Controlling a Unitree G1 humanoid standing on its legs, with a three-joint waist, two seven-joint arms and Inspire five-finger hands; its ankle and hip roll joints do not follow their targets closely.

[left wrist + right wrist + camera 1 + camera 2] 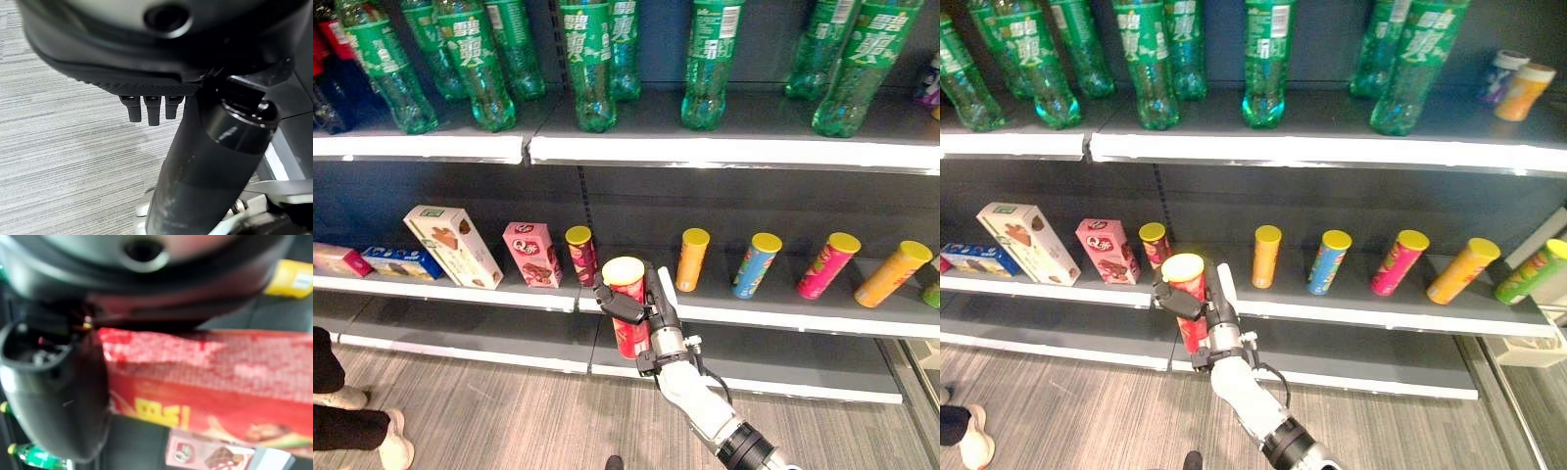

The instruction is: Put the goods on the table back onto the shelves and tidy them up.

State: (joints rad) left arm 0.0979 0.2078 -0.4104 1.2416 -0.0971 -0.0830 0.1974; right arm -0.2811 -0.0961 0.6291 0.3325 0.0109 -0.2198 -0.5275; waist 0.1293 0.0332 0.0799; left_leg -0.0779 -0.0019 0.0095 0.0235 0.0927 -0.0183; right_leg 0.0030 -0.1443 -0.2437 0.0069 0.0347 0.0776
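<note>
Gripped red cardboard crisp tube with yellow lid (626, 305) in right hand (651, 315) (fingers curled round it). Not yet stood on grey metal middle shelf (744, 305).

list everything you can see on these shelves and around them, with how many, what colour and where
Green bottles: a row, count unclear as some are cut off, upper shelf.
Small tubs: two, one purple with a white lid, one orange, right end of the upper shelf.
Boxes: white-and-green box, pink box, blue box, pink box at the far left, middle shelf.
Cans standing on the middle shelf: dark red, orange, blue, pink, orange, green, all with yellow lids.
Red can: one, yellow lid, held in front of the middle shelf.
Person's shoes: white, on the floor, lower left.
Right hand: curled round the red can.
Left hand: hanging over the floor, holding nothing.
</note>
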